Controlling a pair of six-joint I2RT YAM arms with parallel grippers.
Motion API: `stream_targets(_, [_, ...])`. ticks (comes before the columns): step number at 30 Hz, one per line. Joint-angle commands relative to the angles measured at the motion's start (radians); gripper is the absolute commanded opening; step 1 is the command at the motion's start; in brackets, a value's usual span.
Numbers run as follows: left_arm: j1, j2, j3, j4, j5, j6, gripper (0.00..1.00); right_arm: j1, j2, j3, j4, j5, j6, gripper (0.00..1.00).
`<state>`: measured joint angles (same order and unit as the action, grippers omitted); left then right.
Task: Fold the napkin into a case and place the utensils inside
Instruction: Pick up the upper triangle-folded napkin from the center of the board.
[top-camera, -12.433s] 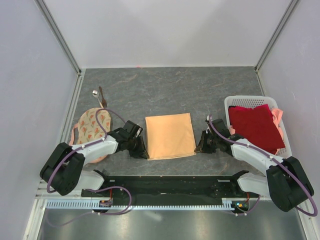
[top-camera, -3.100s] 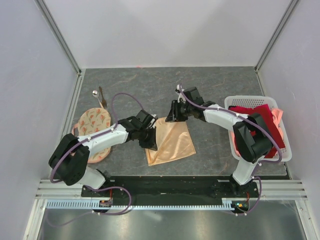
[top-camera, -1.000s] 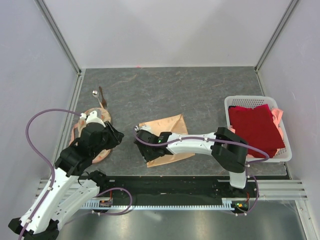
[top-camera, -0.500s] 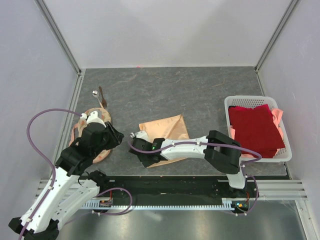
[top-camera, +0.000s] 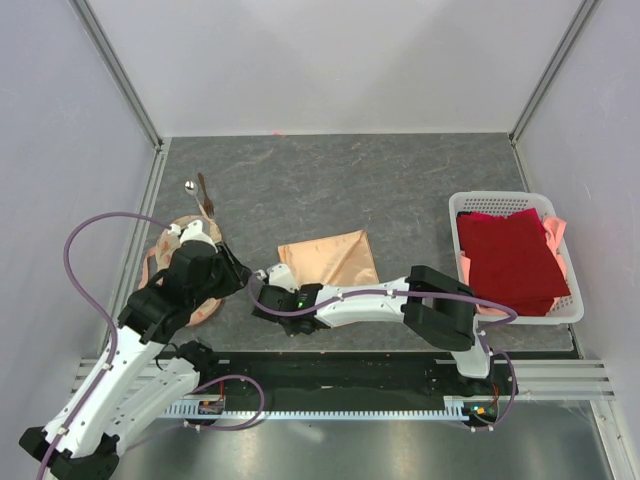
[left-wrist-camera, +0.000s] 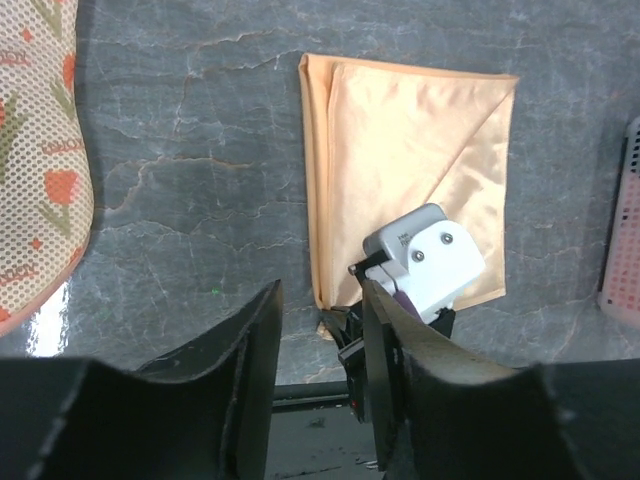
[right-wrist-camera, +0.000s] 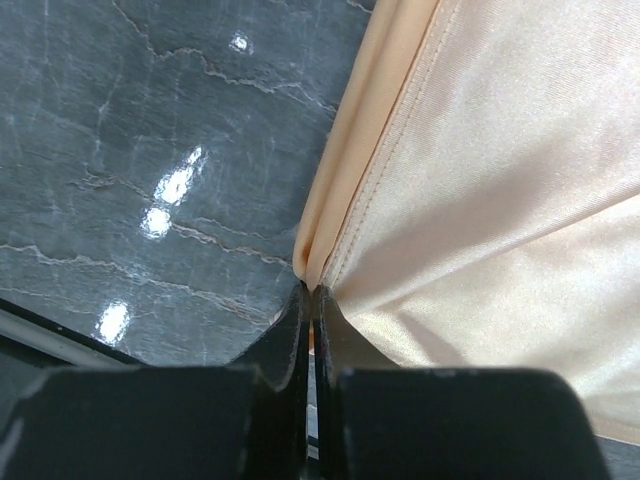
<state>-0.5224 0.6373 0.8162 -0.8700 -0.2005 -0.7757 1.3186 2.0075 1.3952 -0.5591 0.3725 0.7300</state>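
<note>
The peach-orange napkin (top-camera: 332, 260) lies folded flat mid-table, with a diagonal crease across it in the left wrist view (left-wrist-camera: 400, 150). My right gripper (top-camera: 283, 300) reaches in from the right, shut on the napkin's near-left corner (right-wrist-camera: 312, 292). My left gripper (top-camera: 228, 270) hovers open and empty to the left of the napkin, and its fingers (left-wrist-camera: 255, 350) frame that same corner from above. The utensils, a silver spoon (top-camera: 190, 187) and a dark brown stick (top-camera: 204, 192), lie at the far left. No case is in view.
A round cream printed cloth (top-camera: 172, 250) lies under the left arm. The white lattice basket (top-camera: 480, 200) at the right holds a dark red cloth (top-camera: 510, 255). The right arm's white wrist (left-wrist-camera: 425, 255) rests over the napkin's near edge.
The right gripper slid left and nearer along the napkin's near edge and shut on its near-left corner. The left arm rose and moved left, away from the napkin.
</note>
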Motion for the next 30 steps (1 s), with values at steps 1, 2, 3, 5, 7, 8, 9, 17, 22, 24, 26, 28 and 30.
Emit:
stream_targets(1, [0.024,0.056,0.024,0.012,0.058,0.016,0.49,0.004,-0.007,-0.045,-0.058,0.075,-0.018,0.0])
stream_targets(2, [0.048,0.071,0.023,0.017,0.076,0.015,0.5,0.004,-0.024,-0.053,-0.056,0.083,-0.018,0.0])
stream_targets(3, [0.065,0.1,0.02,0.023,0.096,0.016,0.51,0.004,-0.044,-0.062,-0.052,0.086,-0.021,0.0])
stream_targets(5, [0.132,0.131,0.017,0.063,0.189,0.023,0.53,0.002,-0.108,-0.1,-0.018,0.072,-0.038,0.0])
stream_targets(7, [0.206,0.189,0.0,0.138,0.327,0.024,0.53,-0.001,-0.172,-0.148,0.03,0.03,-0.049,0.0])
stream_targets(8, [0.223,0.215,-0.009,0.169,0.373,0.021,0.53,-0.007,-0.193,-0.163,0.043,0.013,-0.05,0.0])
stream_targets(9, [0.242,0.273,-0.029,0.208,0.418,0.015,0.54,-0.01,-0.211,-0.18,0.056,0.002,-0.052,0.0])
stream_targets(17, [0.271,0.6,-0.046,0.518,0.728,-0.03,0.56,-0.061,-0.395,-0.331,0.137,-0.113,-0.095,0.0])
stream_targets(22, [0.269,0.665,-0.094,0.612,0.71,-0.085,0.7,-0.113,-0.458,-0.378,0.166,-0.158,-0.104,0.0])
stream_targets(24, [0.268,0.693,-0.101,0.615,0.678,-0.095,0.71,-0.119,-0.476,-0.386,0.18,-0.172,-0.109,0.0])
stream_targets(26, [0.262,0.74,-0.095,0.618,0.678,-0.096,0.72,-0.128,-0.48,-0.387,0.186,-0.181,-0.107,0.0])
stream_targets(28, [0.248,0.774,-0.088,0.617,0.674,-0.105,0.72,-0.134,-0.481,-0.387,0.195,-0.187,-0.109,0.0])
stream_targets(30, [0.234,0.831,-0.068,0.618,0.647,-0.111,0.72,-0.133,-0.48,-0.389,0.203,-0.196,-0.109,0.0])
